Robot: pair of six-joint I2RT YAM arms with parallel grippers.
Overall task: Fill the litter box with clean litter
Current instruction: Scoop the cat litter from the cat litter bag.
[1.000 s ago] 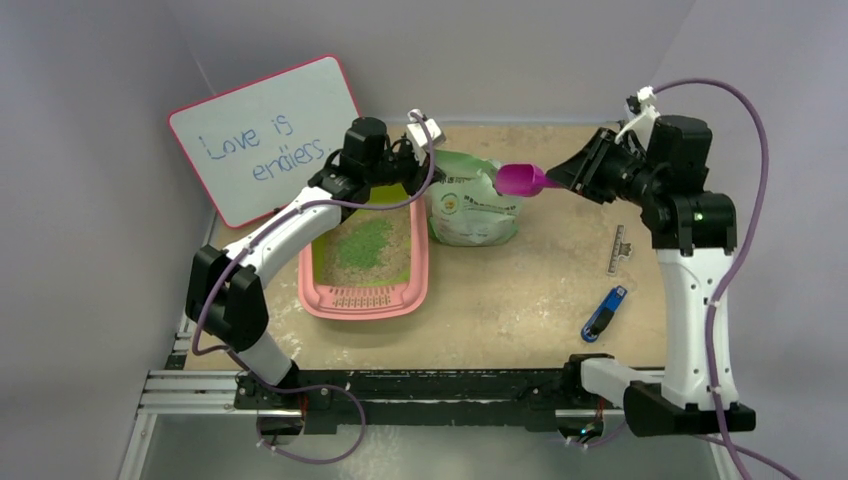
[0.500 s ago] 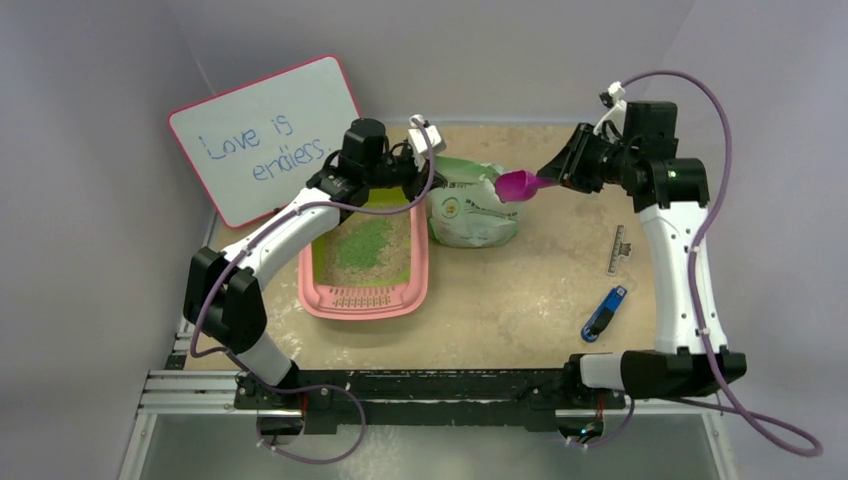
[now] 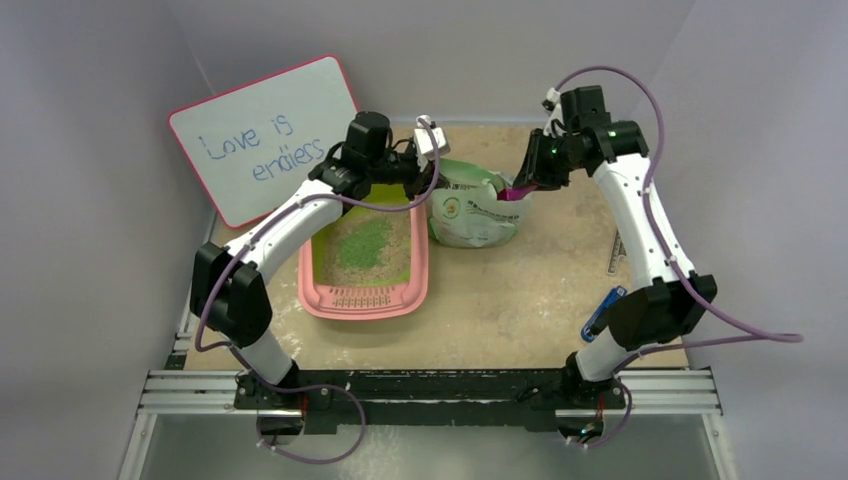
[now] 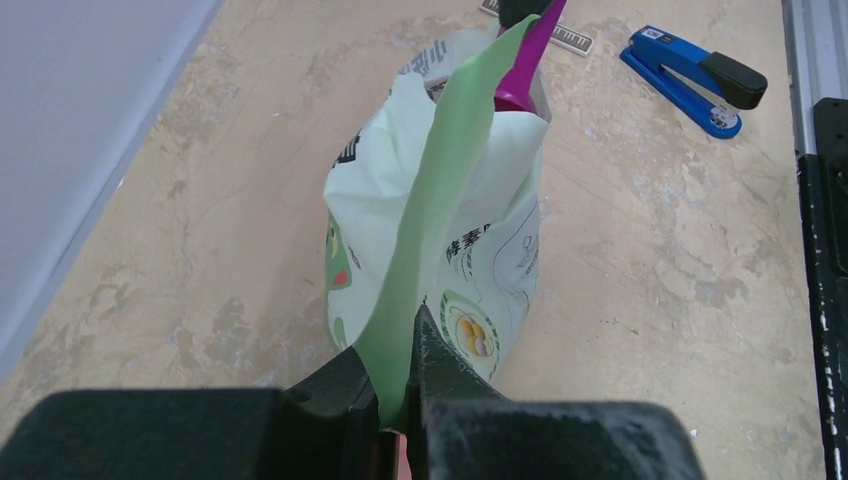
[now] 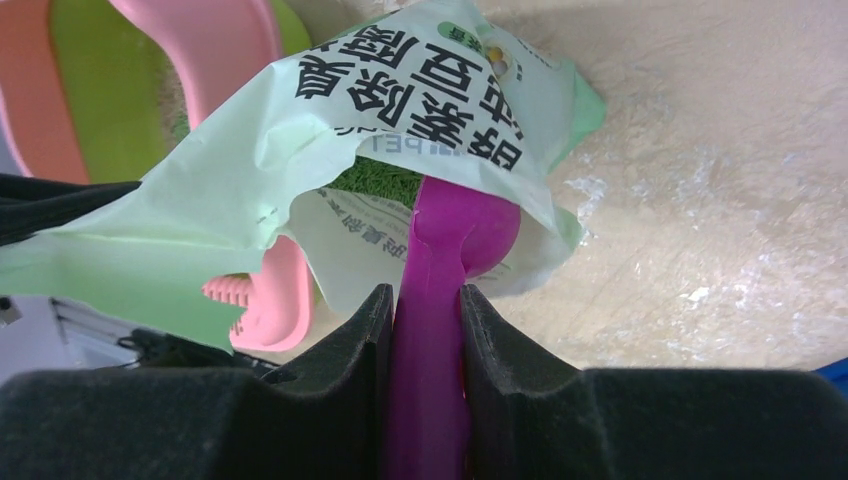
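The pink litter box (image 3: 421, 262) lies left of centre, and a patch of green clean litter (image 3: 362, 243) sits on beige granules inside it. Right beside it stands a pale green printed bag (image 3: 470, 215). My left gripper (image 3: 428, 160) is shut on the bag's top flap (image 4: 440, 180) and holds the mouth up. My right gripper (image 3: 535, 172) is shut on the handle of a magenta scoop (image 5: 450, 240). The scoop's bowl points down into the bag's mouth, just above the green litter (image 5: 375, 183) inside. From the left wrist, the scoop (image 4: 520, 70) pokes out behind the flap.
A whiteboard (image 3: 265, 135) leans against the back left wall. A blue stapler (image 3: 603, 313) and a metal ruler (image 3: 618, 250) lie at the right of the table. The litter box's pink rim (image 5: 225, 40) is close to the left of the bag.
My right arm has swung left and tipped the scoop down from above the bag's right edge into its mouth. The left gripper has kept its hold on the flap.
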